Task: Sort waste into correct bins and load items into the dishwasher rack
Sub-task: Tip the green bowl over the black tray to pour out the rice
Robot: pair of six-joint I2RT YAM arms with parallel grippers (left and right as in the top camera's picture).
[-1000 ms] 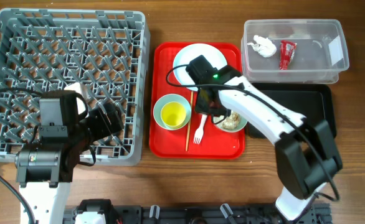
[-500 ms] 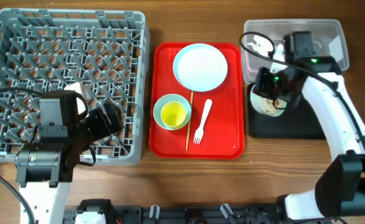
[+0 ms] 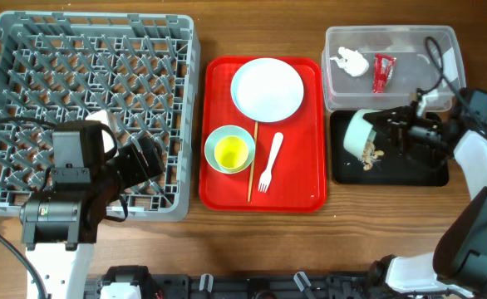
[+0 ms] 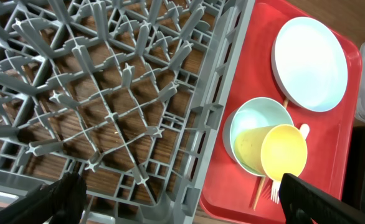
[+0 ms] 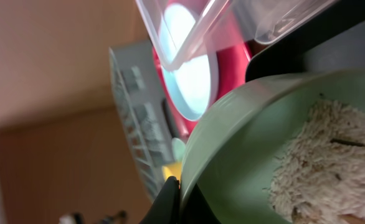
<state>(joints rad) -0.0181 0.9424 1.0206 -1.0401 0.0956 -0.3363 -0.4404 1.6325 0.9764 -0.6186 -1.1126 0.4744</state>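
My right gripper (image 3: 395, 133) is shut on the rim of a pale blue-green bowl (image 3: 356, 131) and holds it tipped on its side over the black tray (image 3: 410, 170). Beige crumbs (image 3: 371, 154) spill from the bowl onto the tray. In the right wrist view the fingers (image 5: 181, 194) pinch the bowl's rim (image 5: 232, 130), with crumbs (image 5: 326, 162) inside. The tissue (image 3: 349, 61) and red wrapper (image 3: 382, 72) lie in the clear tub (image 3: 443, 91). The plate (image 3: 267, 90), second bowl (image 3: 214, 141) holding the yellow cup (image 3: 231, 152), fork (image 3: 268, 162) and stick (image 3: 249, 170) are on the red tray. My left gripper (image 3: 140, 158) is open over the rack (image 3: 86, 50).
The red tray (image 3: 306, 195) lies between the rack and the two bins. The left wrist view shows the rack's pegs (image 4: 108, 93), the plate (image 4: 310, 56) and the cup (image 4: 284, 149) in the bowl (image 4: 251, 124). Cables trail by the right arm.
My right arm carried the bowl from the red tray to above the black tray and tipped it on its side, and crumbs now lie on the tray. The left arm has not moved.
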